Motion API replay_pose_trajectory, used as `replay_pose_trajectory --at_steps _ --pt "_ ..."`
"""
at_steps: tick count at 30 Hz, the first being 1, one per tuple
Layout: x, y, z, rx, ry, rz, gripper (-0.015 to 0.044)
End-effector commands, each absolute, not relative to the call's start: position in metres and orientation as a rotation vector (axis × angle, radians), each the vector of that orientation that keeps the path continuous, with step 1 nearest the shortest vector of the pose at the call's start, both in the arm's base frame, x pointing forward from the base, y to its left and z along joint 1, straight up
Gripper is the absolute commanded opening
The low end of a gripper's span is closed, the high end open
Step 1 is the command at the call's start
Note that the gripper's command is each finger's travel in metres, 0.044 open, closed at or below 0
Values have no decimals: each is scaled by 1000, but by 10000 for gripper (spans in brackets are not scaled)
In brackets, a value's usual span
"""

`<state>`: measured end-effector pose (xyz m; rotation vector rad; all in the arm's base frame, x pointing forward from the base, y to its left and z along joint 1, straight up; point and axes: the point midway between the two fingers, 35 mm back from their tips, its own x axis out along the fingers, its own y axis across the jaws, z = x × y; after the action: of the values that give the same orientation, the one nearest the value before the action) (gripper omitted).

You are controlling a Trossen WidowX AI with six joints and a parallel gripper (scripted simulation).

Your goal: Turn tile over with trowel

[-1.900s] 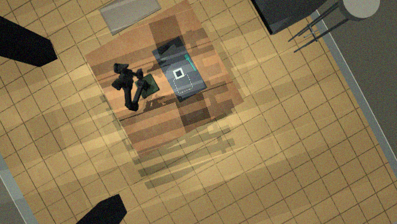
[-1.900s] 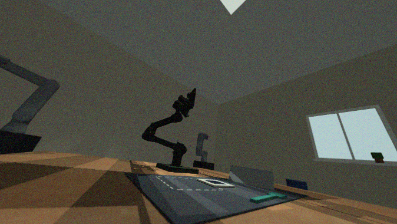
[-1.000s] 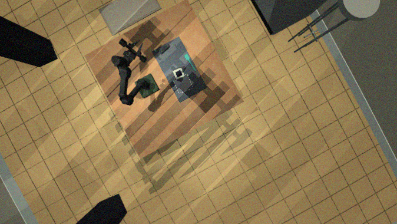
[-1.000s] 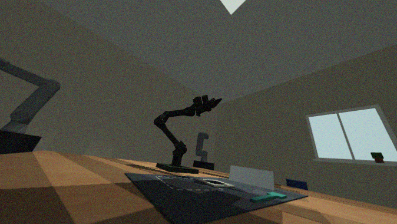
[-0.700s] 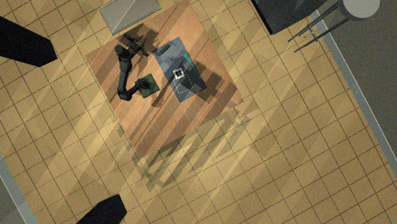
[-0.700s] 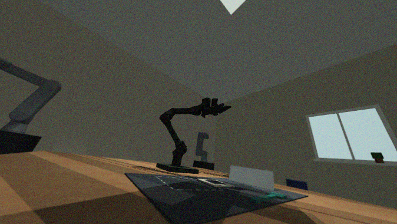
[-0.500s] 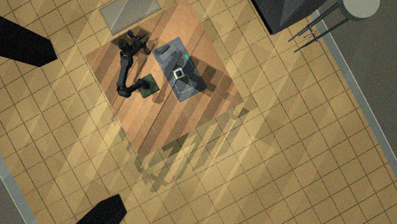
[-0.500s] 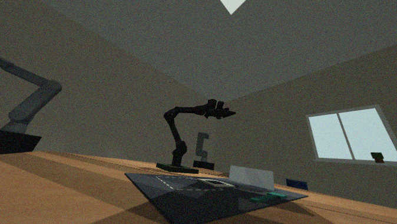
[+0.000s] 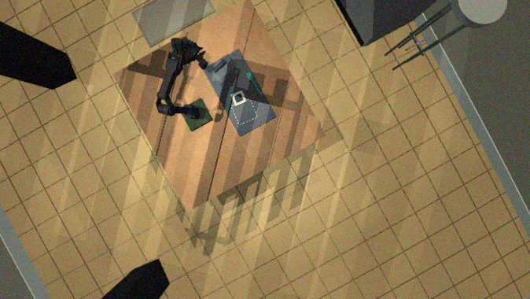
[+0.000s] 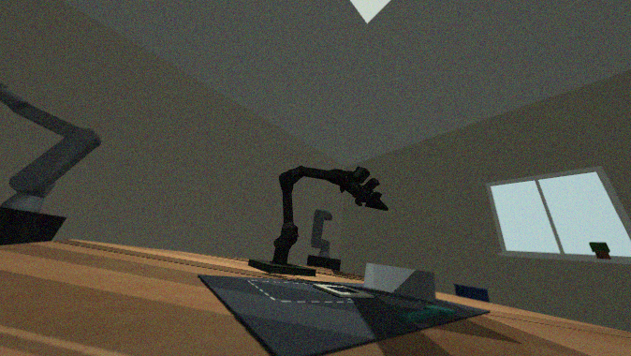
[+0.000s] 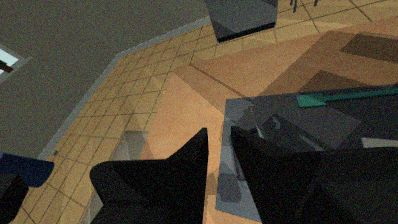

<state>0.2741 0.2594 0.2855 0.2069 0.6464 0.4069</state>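
Note:
The tile [image 9: 234,99] [image 10: 324,287] lies flat, showing a pale face with a dark square centre. It is mostly outside the dashed outline [image 9: 248,120] [image 10: 309,302], at one edge of it. The green trowel [image 9: 255,83] [image 10: 428,313] [image 11: 312,100] lies on the dark mat [image 9: 242,131] [image 10: 290,328] [image 11: 232,107], apart from the tile. My gripper [image 9: 204,60] [image 10: 385,207] [image 11: 219,131] is empty, with a narrow gap between the fingertips. It hangs high above the mat's end away from the outline. The tile's underside is hidden.
A pale upright panel [image 10: 388,278] stands near the back edge of the mat. The arm's green base plate [image 9: 202,118] is beside the mat on the wooden table [image 9: 177,165]. A grey slab [image 9: 173,21] lies past the table's edge.

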Motion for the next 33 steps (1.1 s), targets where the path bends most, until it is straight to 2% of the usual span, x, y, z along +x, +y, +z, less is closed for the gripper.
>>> replay_pose_trajectory --at_steps 1,25,33 --pt "277 270 257 132 765 401 100" --pt "253 285 108 -225 1505 276 100" --pt "253 283 103 -233 1526 270 100"
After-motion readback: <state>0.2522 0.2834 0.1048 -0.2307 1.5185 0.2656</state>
